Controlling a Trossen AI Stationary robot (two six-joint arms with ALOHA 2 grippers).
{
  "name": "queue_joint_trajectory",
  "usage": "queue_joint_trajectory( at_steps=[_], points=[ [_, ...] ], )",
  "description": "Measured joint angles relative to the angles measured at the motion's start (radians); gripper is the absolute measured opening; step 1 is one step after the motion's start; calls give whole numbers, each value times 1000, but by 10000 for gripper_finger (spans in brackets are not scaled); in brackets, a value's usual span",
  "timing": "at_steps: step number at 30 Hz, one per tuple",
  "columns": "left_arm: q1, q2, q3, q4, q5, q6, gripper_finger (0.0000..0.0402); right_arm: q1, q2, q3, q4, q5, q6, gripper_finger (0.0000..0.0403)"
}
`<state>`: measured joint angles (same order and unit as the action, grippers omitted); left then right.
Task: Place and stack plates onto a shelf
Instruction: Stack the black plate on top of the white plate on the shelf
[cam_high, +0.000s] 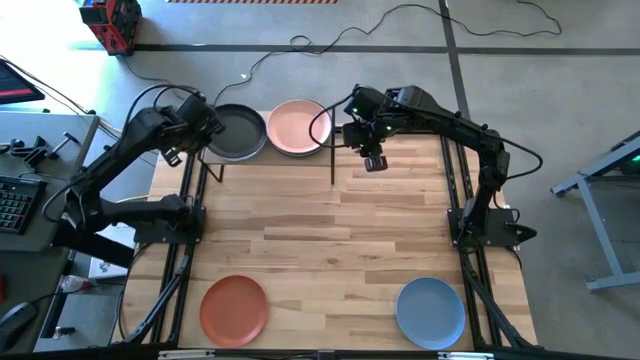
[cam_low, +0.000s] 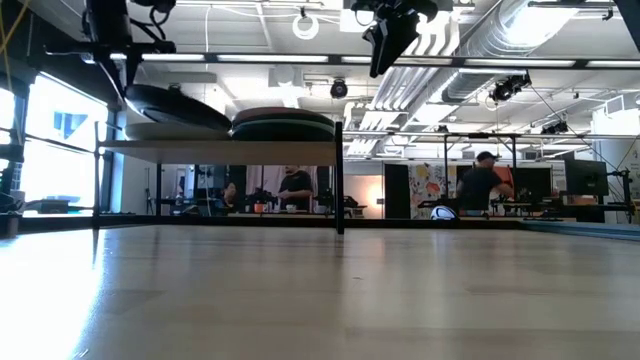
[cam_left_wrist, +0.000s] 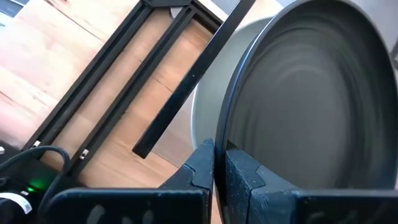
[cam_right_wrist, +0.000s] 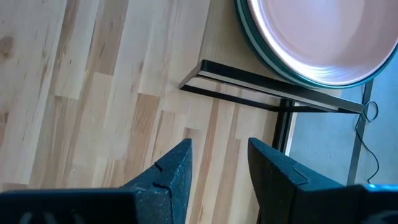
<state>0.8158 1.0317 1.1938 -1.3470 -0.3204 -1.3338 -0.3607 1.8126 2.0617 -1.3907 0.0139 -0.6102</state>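
A charcoal plate (cam_high: 236, 132) sits tilted at the left end of the shelf (cam_low: 220, 150), over a pale plate (cam_left_wrist: 204, 106). My left gripper (cam_left_wrist: 219, 163) is shut on the charcoal plate's left edge. At the shelf's right end a pink plate (cam_high: 297, 127) lies on a dark teal plate (cam_right_wrist: 258, 43). My right gripper (cam_high: 374, 163) hangs open in the air just right of the shelf and touches nothing. A terracotta plate (cam_high: 233, 309) and a blue plate (cam_high: 430, 312) lie flat on the table near its near edge. My left gripper pinches the charcoal plate's rim (cam_left_wrist: 225, 140) on the plate's left side, one finger on each face. The fingers come from the table's left. The plate is tilted (cam_low: 175, 105): its held edge is raised and its far side is low over the pale plate beneath.
The shelf's black uprights (cam_low: 340, 175) and frame bar (cam_right_wrist: 267, 84) stand close to my right gripper. The wooden tabletop (cam_high: 330, 240) lies between the shelf and the two near plates. People stand in the room behind the table (cam_low: 485, 185).
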Motion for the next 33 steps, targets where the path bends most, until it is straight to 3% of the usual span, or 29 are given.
queue_joint_trajectory(
  at_steps=[19,33],
  points=[
    [37,80,0,14,-14,35,9,0,0,0,-15,0,0,133],
    [63,79,0,13,20,83,79,-4,0,0,-17,-5,8,133]
  ],
)
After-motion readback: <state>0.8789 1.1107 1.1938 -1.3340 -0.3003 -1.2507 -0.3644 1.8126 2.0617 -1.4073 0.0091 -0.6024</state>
